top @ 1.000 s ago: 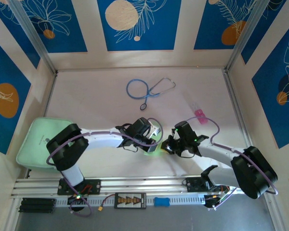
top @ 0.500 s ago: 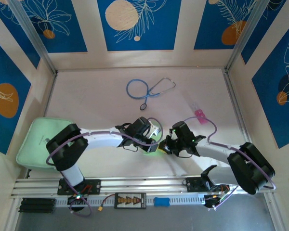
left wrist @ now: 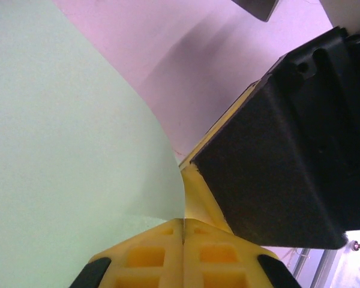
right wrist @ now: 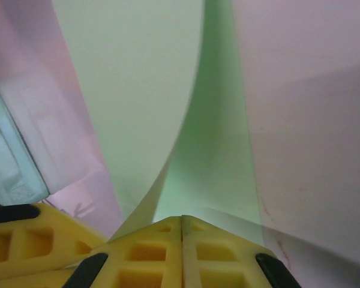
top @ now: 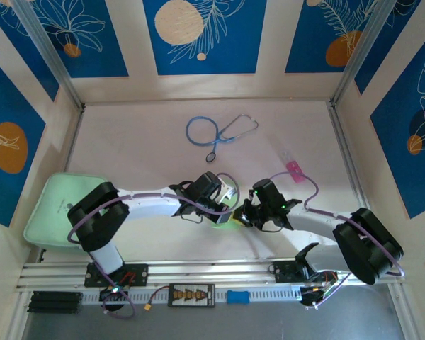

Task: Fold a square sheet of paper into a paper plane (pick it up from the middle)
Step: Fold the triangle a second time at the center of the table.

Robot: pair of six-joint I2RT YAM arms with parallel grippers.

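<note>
The square sheet of paper is a pale green patch between the two wrists at the table's middle. In the left wrist view the square sheet of paper curves up on the left, its edge running into the seam of my left gripper, whose yellow fingers are pressed together. My left gripper sits close beside my right gripper. In the right wrist view the sheet rises bent double from my right gripper, which is shut on it. The right gripper's black body looms at the right of the left wrist view.
A blue stethoscope lies at the back of the table. A small pink item sits to the right, behind the right arm. A mint-green plastic tray rests at the left edge. Side walls close in the table.
The right arm has edged slightly left, closer to the left gripper. The left arm and the paper look unchanged.
</note>
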